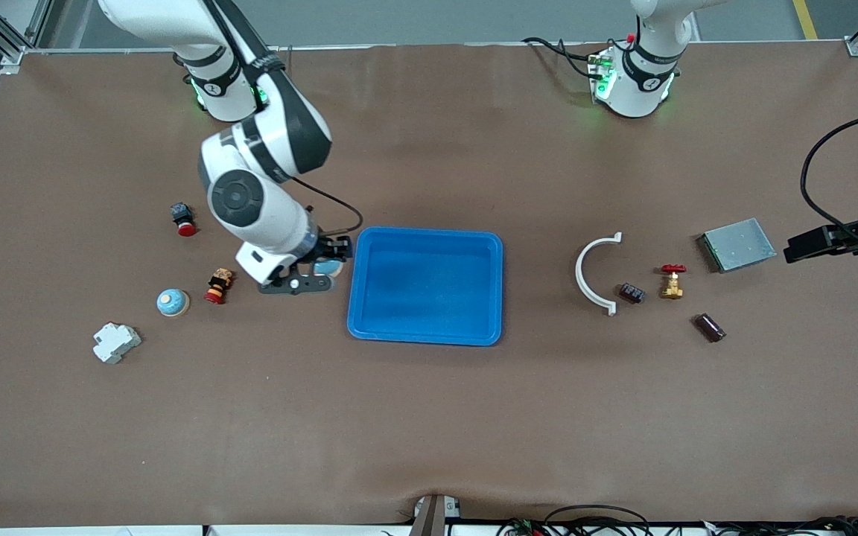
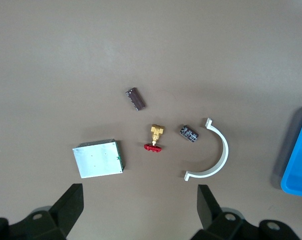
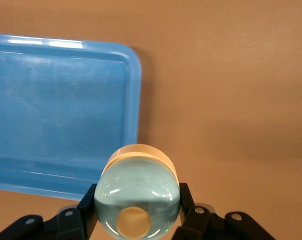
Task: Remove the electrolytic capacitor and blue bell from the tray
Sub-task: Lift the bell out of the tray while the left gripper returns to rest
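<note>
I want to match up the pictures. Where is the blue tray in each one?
Front view: the blue tray sits mid-table, beside the right gripper, which holds a bell.
Left wrist view: only its corner shows at the picture's edge, past the white curved piece.
Right wrist view: it fills much of the picture, above the bell.
Shared landmark: the tray itself.

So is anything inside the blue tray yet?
No. The blue tray shows only its bare floor. The right gripper holds the bell beside the tray's rim, over the table; nothing hides the tray's inside.
</note>
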You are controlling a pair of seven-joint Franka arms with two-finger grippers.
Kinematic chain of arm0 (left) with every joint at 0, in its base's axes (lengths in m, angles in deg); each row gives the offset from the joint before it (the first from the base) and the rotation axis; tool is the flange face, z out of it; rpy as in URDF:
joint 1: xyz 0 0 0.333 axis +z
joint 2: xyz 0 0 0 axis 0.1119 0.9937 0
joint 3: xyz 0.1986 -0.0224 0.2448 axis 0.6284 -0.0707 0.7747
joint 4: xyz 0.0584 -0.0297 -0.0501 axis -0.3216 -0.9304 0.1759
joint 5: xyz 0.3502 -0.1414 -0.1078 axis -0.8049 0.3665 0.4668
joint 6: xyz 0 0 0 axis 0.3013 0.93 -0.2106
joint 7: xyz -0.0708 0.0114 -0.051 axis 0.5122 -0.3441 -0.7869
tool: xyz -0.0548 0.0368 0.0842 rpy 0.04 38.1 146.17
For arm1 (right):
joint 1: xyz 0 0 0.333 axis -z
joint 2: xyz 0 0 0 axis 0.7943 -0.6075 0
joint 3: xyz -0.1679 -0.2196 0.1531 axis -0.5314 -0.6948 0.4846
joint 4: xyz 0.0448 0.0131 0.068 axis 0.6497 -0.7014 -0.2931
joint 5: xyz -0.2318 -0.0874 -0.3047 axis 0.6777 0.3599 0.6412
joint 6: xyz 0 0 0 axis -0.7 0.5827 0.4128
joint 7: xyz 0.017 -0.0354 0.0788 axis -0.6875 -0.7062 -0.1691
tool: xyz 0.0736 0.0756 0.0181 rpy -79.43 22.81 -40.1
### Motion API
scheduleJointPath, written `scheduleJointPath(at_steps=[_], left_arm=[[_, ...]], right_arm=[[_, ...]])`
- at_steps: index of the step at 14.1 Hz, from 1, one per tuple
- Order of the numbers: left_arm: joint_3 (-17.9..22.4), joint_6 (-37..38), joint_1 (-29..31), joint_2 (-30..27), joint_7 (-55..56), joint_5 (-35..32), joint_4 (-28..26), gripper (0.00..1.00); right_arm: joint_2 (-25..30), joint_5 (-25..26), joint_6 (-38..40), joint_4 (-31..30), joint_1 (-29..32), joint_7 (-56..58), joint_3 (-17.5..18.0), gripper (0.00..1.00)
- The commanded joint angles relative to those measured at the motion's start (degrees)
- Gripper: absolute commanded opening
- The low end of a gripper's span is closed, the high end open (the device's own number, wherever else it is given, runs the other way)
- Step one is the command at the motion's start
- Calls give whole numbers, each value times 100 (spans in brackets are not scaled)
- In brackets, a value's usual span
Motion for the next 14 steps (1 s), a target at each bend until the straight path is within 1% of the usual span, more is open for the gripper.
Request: scheduleJointPath(at_steps=[1, 3, 6, 9, 10, 11, 12, 13, 14], left_arm=[[-52, 59, 22, -235, -56, 14, -74, 100], [-105, 59, -22, -411, -73, -301, -117, 100], [-185, 190, -5, -604, -65, -259, -222, 100], [-228, 253, -5, -719, -47, -241, -258, 100], [-228, 252, 21, -737, -56, -215, -276, 100], [-185, 192, -13, -876, -47, -84, -459, 100], [-89, 26, -57, -1138, -47, 82, -809, 100], [217, -263, -301, -1480, -56, 171, -1334, 100], [611, -562, -634, -1841, -56, 241, -1861, 100]], right_arm=[[449, 91, -561, -847, 518, 742, 76, 0], [397, 92, -685, -936, 836, 1174, 76, 0], [327, 135, -720, -928, 1179, 1553, 68, 0], [37, 539, -1009, -919, 1504, 1589, 76, 0], [-77, 575, -1115, -902, 1618, 1658, 76, 0], [-174, 575, -1212, -884, 1680, 1824, 76, 0], [-253, 575, -1282, -866, 1794, 2035, 76, 0], [-332, 575, -1300, -823, 1865, 2176, 85, 0], [-437, 575, -1300, -744, 1866, 2204, 76, 0]])
